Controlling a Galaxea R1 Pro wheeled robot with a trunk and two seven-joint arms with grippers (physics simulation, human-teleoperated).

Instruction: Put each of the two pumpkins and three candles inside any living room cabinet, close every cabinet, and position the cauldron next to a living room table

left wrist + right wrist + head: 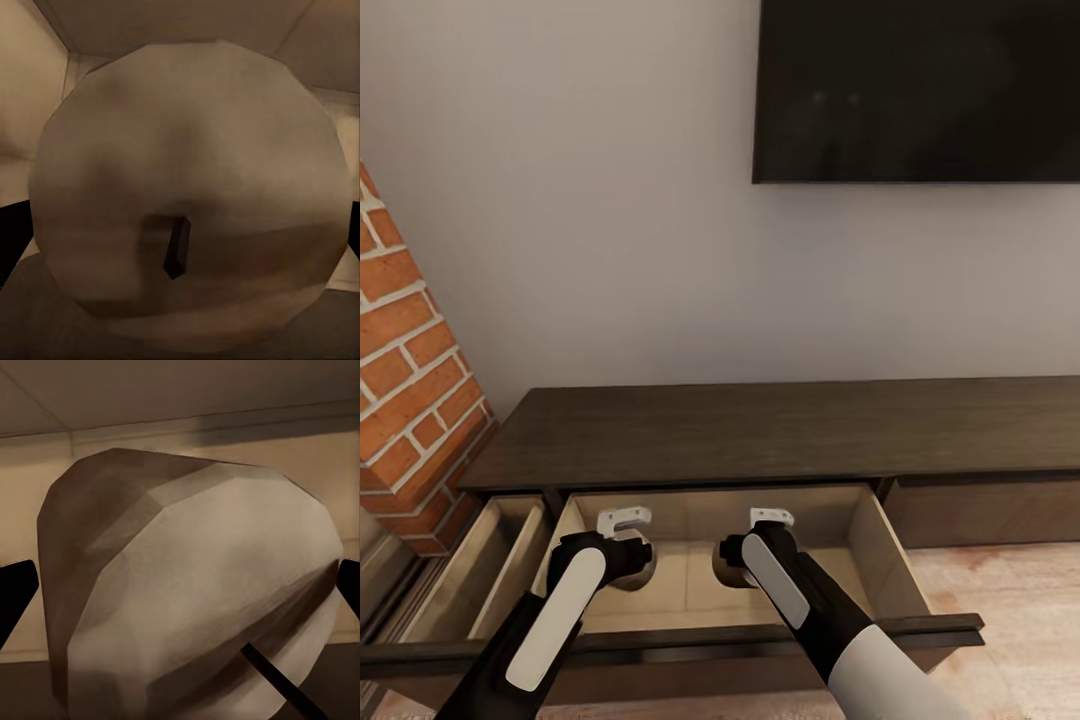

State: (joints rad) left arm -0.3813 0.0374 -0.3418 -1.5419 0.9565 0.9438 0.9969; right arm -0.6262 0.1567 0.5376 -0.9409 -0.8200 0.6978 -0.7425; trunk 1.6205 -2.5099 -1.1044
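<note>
The cabinet (760,430) is a long, low dark brown unit against the wall, and its middle drawer (880,560) is pulled out, showing a pale beige inside. Both my arms reach down into this drawer. My left gripper (628,540) is shut on a grey-beige candle (642,572), which the left wrist view shows end-on as the candle (187,150) with its dark wick, a dark finger (13,240) at its side. My right gripper (765,540) is shut on a second candle (726,570); the right wrist view has this candle (195,585) tilted between the dark fingertips (15,592).
A second drawer (490,560) stands open at the left, beside a red brick column (410,380). The open drawer's dark front (920,632) juts toward me. A black TV (920,90) hangs above. To the right are a closed cabinet front (990,510) and wooden floor (1010,610).
</note>
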